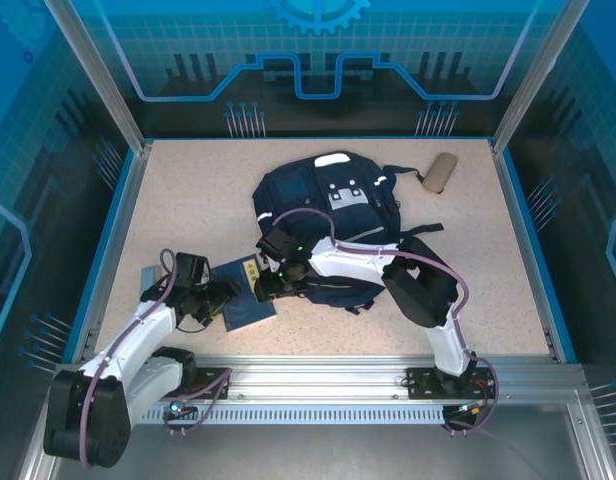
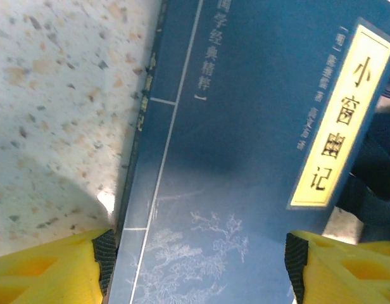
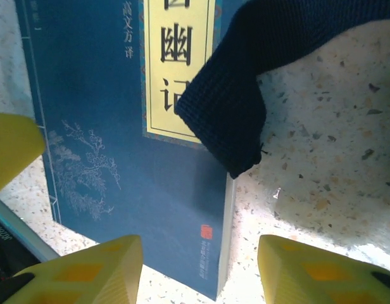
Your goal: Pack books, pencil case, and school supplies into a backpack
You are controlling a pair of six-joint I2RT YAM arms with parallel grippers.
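Observation:
A navy book (image 1: 248,300) with a pale yellow title label (image 2: 339,120) lies flat on the table, just left of the navy backpack (image 1: 323,205). My left gripper (image 1: 226,295) (image 2: 198,269) is open over the book's near end, one black pad (image 2: 105,256) by the spine edge. My right gripper (image 1: 261,287) (image 3: 201,272) is open, straddling the book's (image 3: 119,145) free corner and edge. A dark backpack strap (image 3: 239,88) lies across the label. The tan pencil case (image 1: 440,172) rests at the back right, beside the backpack.
A blue rim (image 1: 106,240) edges the speckled table (image 1: 188,190) at left, back and right. The right arm (image 1: 418,285) reaches across the backpack's lower part. A blue-grey flat corner (image 1: 148,278) pokes out beside the left arm.

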